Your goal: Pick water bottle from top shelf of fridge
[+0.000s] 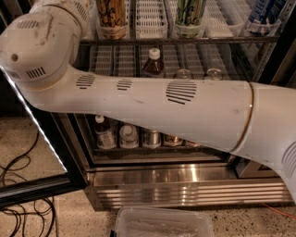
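My white arm (185, 106) crosses the whole view in front of the open fridge (185, 185). It bends at a joint at the left and runs up out of the top left corner. My gripper is out of view past that corner. The top shelf (222, 40) is a dark wire rack with white slotted trays along the top edge. On it at the far right stands the lower part of a blue can with white print. Its top is cut off by the frame.
Three tall printed cans (111, 18) (188, 16) stand on the top shelf. A brown-drink bottle (152, 65) is on the rack below. Short cans and a small bottle (104, 132) sit lower down. The open glass door (37, 185), floor cables (18, 185) and a clear plastic bin (162, 224) are nearby.
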Robot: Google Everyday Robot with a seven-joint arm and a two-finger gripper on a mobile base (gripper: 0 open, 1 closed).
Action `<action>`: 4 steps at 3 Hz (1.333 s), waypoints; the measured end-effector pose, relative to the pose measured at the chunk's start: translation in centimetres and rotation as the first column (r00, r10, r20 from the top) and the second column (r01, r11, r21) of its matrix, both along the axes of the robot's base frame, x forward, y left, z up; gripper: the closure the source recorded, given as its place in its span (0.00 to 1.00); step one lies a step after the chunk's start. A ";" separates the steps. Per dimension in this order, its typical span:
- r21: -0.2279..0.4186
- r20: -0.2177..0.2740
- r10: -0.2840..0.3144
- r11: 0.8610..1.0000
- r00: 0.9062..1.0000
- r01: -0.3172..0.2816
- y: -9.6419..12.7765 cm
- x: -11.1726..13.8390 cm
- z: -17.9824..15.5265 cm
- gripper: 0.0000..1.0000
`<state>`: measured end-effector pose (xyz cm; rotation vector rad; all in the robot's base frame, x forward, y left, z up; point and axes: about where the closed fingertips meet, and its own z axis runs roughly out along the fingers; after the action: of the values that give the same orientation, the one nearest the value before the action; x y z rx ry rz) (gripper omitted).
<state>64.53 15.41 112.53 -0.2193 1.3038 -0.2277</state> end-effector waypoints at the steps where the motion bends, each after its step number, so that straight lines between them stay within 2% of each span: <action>1: -0.002 0.055 0.024 1.000 0.998 -0.024 -1.9 -1.1 3.1 1.00; 2: -0.030 0.076 0.107 0.994 0.991 -0.105 -2.7 -3.1 4.8 1.00; 3: -0.101 0.055 0.184 0.979 0.981 -0.178 -4.0 -5.3 4.5 1.00; 4: -0.154 -0.007 0.263 0.953 0.965 -0.261 -6.7 -6.7 2.5 1.00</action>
<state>57.88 8.75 115.08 -0.5178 1.2294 -0.1026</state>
